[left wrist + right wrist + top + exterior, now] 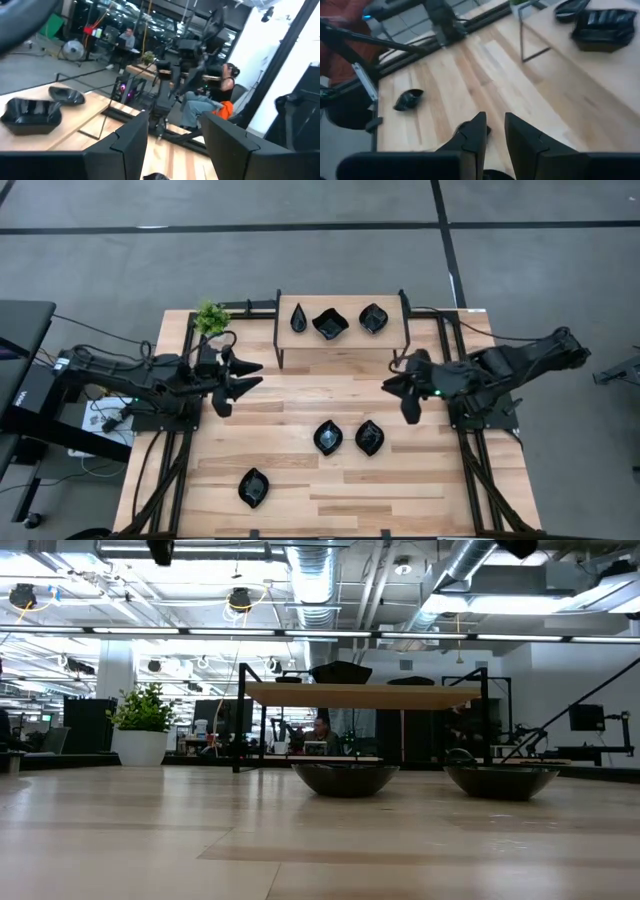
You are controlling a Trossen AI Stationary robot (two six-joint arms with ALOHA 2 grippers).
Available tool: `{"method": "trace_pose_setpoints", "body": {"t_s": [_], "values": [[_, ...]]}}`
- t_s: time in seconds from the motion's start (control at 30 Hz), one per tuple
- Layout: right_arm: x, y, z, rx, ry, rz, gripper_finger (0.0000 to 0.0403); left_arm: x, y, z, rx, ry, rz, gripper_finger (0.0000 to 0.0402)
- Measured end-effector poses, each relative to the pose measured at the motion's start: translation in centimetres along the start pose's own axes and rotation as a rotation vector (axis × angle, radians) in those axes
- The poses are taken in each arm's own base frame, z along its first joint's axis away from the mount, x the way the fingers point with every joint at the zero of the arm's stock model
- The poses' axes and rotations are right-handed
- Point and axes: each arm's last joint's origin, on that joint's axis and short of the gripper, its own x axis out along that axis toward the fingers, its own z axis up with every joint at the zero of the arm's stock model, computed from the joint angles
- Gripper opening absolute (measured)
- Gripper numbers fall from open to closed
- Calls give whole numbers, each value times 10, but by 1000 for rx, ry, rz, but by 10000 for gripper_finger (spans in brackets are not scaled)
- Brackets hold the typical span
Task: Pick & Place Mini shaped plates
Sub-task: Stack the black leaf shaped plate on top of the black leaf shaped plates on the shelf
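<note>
Six glossy black mini plates show in the high view. Three sit on a small raised wooden shelf at the far edge: a narrow one, a wavy square and a leaf-like one. Three rest on the table: two side by side and one toward the near left. My left gripper hovers open, left of the shelf. My right gripper hovers to the shelf's right, to the right of the pair of plates, its fingers a narrow gap apart. Both are empty.
A small green potted plant stands at the far left corner, beside the shelf's left leg. The shelf's black metal legs stand on the table. Bare wood lies between the grippers and along the near edge. People sit in the room beyond the table.
</note>
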Motion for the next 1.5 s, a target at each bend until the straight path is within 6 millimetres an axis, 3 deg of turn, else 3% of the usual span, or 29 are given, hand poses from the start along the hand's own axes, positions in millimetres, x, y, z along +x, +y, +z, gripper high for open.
{"method": "trace_pose_setpoints", "body": {"t_s": [0.3,0.53,0.7,0.87,1.03,1.2,1.5], "values": [[-37,-23,-15,-3,-137,40,65,28,-24,13,60,261,81,186],[-37,-44,-48,22,-264,167,65,39,-28,1,-79,519,160,186],[-31,-56,-69,80,-336,218,65,32,-25,-24,-310,809,240,186],[-27,-66,-85,111,-377,246,65,21,-32,-55,-545,1111,437,186],[-29,-71,-88,79,-469,278,65,9,-39,-84,-704,1345,628,186],[-34,-75,-88,53,-515,286,65,-7,-49,-110,-736,1410,772,186],[-41,-81,-89,59,-531,293,65,-19,-71,-137,-758,1400,936,186]]}}
